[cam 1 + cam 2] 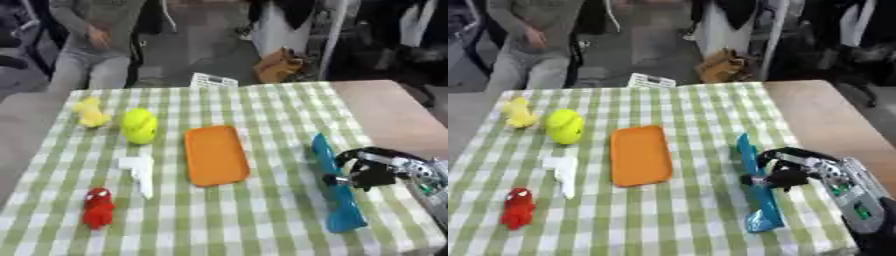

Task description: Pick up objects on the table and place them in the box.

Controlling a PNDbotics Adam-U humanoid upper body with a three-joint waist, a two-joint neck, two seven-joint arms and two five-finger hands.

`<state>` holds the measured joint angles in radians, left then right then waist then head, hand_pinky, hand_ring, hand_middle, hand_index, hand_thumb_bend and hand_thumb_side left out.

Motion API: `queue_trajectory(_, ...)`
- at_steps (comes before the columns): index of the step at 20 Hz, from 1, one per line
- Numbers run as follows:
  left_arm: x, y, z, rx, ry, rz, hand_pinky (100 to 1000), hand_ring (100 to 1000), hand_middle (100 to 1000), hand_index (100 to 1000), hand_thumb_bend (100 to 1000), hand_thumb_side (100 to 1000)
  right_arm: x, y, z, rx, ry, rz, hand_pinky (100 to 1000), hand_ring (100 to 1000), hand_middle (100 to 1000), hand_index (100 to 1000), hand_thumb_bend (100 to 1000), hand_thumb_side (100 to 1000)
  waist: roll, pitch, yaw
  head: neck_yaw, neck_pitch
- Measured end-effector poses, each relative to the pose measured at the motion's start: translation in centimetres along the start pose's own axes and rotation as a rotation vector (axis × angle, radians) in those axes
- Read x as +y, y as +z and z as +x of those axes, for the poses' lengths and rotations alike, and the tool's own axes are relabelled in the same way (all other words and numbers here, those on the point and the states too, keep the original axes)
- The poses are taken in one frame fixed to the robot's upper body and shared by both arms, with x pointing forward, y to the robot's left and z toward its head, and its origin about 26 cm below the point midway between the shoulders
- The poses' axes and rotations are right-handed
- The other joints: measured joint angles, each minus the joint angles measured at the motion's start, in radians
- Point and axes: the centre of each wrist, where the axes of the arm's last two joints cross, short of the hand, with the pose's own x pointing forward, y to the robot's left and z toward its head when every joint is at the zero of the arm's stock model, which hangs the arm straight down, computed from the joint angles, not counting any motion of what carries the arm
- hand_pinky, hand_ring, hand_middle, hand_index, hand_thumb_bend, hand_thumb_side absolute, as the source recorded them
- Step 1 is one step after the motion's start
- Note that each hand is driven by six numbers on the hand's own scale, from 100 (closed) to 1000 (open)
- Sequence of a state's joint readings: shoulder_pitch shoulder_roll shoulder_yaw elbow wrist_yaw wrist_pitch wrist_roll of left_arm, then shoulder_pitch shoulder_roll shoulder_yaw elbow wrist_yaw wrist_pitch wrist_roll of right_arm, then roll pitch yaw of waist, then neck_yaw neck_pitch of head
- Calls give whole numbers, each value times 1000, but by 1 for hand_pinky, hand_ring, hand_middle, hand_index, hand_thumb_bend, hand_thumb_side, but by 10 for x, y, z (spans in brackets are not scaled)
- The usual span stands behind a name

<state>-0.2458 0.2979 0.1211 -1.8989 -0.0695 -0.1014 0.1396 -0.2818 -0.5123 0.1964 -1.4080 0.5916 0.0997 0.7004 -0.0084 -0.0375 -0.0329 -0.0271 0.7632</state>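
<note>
Blue tray (pixel 337 190) stands tilted on edge, right hand (pixel 372 172) reaching in, fingers (pixel 763 179) curled round it.

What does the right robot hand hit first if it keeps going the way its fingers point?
The long blue flat object; the right robot hand already looks in contact with its edge, though depth is unclear.

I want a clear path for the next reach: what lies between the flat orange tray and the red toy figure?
Between the flat orange tray and the red toy figure lies a white L-shaped plastic piece, seen in the left eye view; otherwise only checked green-and-white tablecloth.
</note>
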Motion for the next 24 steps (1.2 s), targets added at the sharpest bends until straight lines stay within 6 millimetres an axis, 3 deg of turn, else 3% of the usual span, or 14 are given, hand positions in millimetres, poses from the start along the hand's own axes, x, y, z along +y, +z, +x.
queue_trajectory(6,0,0,0,0,0,0,540,676,726,840,205,838,3,-3,0,5,3,3,511,702,828,910,577,670,0,0,2,0,0)
queue_trajectory(12,0,0,0,-1,0,-1,540,675,726,840,205,837,5,-5,1,30,43,-10,459,653,810,895,531,577,0,0,3,-1,0)
queue_trajectory(13,0,0,0,-1,0,-1,540,675,726,840,205,838,5,-5,1,36,50,-13,446,641,792,889,489,506,0,0,4,-1,0)
queue_trajectory(15,0,0,0,-1,0,-2,540,675,726,840,204,838,4,-6,3,48,68,-23,439,636,781,885,476,475,0,0,5,-1,0)
queue_trajectory(18,0,0,0,0,0,-3,540,675,726,840,205,838,4,-7,5,77,104,-37,397,610,759,879,368,288,0,0,8,-2,1)
queue_trajectory(21,0,0,0,0,0,-3,540,675,726,840,205,838,5,-7,5,103,144,-48,396,609,759,879,363,280,-1,0,9,-2,1)
queue_trajectory(22,0,0,0,0,0,-3,540,675,726,840,204,839,5,-7,5,109,155,-51,346,576,742,870,281,133,-1,0,9,-2,1)
queue_trajectory(24,0,0,0,0,0,-3,540,675,726,840,204,839,5,-7,5,121,173,-62,316,558,719,861,250,100,-1,0,9,-2,1)
